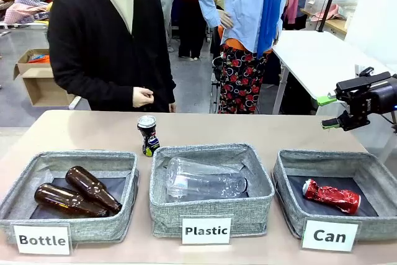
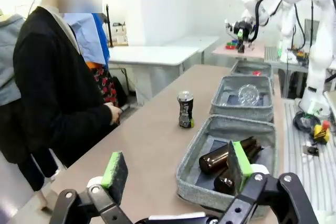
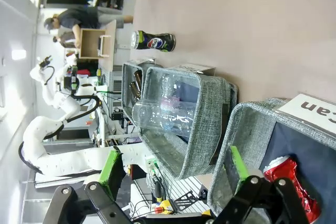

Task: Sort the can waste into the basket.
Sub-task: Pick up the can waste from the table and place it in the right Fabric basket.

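Note:
A black can with a silver top stands upright on the table behind the middle basket, also seen in the left wrist view and lying sideways in the rolled right wrist view. A crumpled red can lies inside the grey basket labelled "Can" at the right. My right gripper hangs open and empty in the air beyond that basket's far right corner. At the table's left end my left gripper is open and empty, near the Bottle basket.
The "Plastic" basket in the middle holds a clear bottle. The "Bottle" basket at the left holds two brown bottles. A person in a black cardigan stands at the far side, hand held near the table edge.

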`<control>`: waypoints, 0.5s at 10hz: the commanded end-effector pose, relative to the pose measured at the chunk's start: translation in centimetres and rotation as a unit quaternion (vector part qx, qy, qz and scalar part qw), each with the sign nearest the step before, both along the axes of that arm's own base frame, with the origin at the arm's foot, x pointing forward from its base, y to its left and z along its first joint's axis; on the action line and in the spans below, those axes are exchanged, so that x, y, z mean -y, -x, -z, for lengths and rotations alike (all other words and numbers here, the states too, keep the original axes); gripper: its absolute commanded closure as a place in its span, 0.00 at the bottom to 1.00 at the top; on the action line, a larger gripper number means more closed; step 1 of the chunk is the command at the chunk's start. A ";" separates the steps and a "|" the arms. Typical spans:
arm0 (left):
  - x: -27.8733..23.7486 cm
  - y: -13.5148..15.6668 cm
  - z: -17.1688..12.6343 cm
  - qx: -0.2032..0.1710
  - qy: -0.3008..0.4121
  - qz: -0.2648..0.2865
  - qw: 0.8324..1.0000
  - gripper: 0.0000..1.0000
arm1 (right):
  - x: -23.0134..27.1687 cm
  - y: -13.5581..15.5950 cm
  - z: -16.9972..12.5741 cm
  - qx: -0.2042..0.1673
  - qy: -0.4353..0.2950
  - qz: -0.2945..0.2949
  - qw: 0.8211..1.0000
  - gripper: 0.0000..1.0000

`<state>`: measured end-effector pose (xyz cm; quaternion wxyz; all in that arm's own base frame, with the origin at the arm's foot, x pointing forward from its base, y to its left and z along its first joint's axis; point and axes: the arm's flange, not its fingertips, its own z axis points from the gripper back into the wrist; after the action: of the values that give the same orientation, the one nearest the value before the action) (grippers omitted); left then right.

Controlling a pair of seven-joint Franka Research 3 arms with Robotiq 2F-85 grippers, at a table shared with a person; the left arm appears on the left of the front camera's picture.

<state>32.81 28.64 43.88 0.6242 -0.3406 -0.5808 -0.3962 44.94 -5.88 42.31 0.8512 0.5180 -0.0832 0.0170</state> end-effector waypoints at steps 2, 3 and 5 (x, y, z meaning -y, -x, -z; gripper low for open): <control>9.8 -3.8 -0.5 -0.047 -0.099 0.027 0.994 0.00 | 0.1 0.1 -0.2 0.008 -0.002 -0.007 1.000 0.00; 13.7 -5.5 0.2 -0.055 -0.125 0.072 0.988 0.00 | 0.1 0.1 -0.2 0.008 -0.002 -0.007 1.000 0.00; 21.7 -8.4 2.2 -0.069 -0.179 0.134 0.972 0.00 | 0.1 0.1 -0.2 0.008 -0.002 -0.007 1.000 0.00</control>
<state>40.54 9.11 42.32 0.6596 -0.3157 -0.4378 -0.5231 44.95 -5.80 42.32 0.8512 0.5180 -0.0828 0.0179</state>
